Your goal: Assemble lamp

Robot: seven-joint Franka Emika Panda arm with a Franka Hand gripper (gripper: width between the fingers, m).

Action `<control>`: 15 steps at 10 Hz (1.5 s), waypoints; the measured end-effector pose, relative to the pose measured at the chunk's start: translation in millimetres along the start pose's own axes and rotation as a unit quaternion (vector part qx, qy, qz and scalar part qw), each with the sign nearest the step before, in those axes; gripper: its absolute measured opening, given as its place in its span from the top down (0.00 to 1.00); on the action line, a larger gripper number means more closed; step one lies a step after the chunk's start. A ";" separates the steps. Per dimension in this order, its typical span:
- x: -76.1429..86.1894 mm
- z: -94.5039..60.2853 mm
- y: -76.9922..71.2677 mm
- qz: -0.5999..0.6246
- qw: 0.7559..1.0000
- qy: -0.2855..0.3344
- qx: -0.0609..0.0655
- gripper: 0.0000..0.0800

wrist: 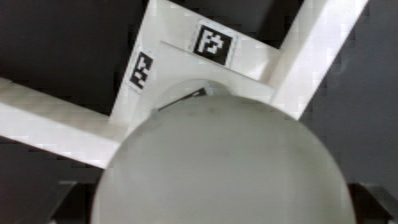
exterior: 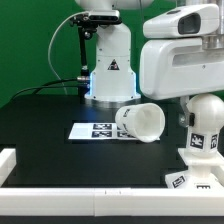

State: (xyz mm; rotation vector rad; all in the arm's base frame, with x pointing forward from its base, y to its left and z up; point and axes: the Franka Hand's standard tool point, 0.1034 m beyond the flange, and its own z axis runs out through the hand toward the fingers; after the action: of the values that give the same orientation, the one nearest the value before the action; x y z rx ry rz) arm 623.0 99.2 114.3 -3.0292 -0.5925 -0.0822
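A black matte tabletop (exterior: 50, 120) fills the scene, edged at the front by a raised white rim (exterior: 90, 195). The big white robot arm (exterior: 180, 50) rises from its pedestal at the back, and its bulky forward link covers the upper part of the exterior view's right, hiding most of the tool from that side. A thin flat white marker board (exterior: 92, 130) lies near the middle. A white plastic truncated-cone shade (exterior: 142, 122) lies tipped on its side, its narrow end over the board's edge and its wide open mouth turned toward the exterior view's right. Well to that side, a round white plastic bulb with a tagged neck (exterior: 206, 115) stands upright over the blocky white base (exterior: 190, 172), close to the front rim. In the wrist view the bulb (wrist: 222, 160) blocks most of the picture; white tagged bars cross behind it. The tool (wrist: 217, 202) is closing on the bulb, its dark fingers (wrist: 68, 200) at either flank
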 end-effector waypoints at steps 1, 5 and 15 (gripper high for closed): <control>0.1 0.0 0.1 0.022 1.000 0.000 0.000 0.29; 4.3 -0.2 3.3 0.294 0.955 0.028 0.001 0.29; 0.3 -4.4 2.9 0.251 0.968 -0.003 0.005 0.13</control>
State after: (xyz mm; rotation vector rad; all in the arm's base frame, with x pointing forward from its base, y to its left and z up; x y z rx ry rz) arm 624.2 96.3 118.6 -3.0610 0.1864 -0.0450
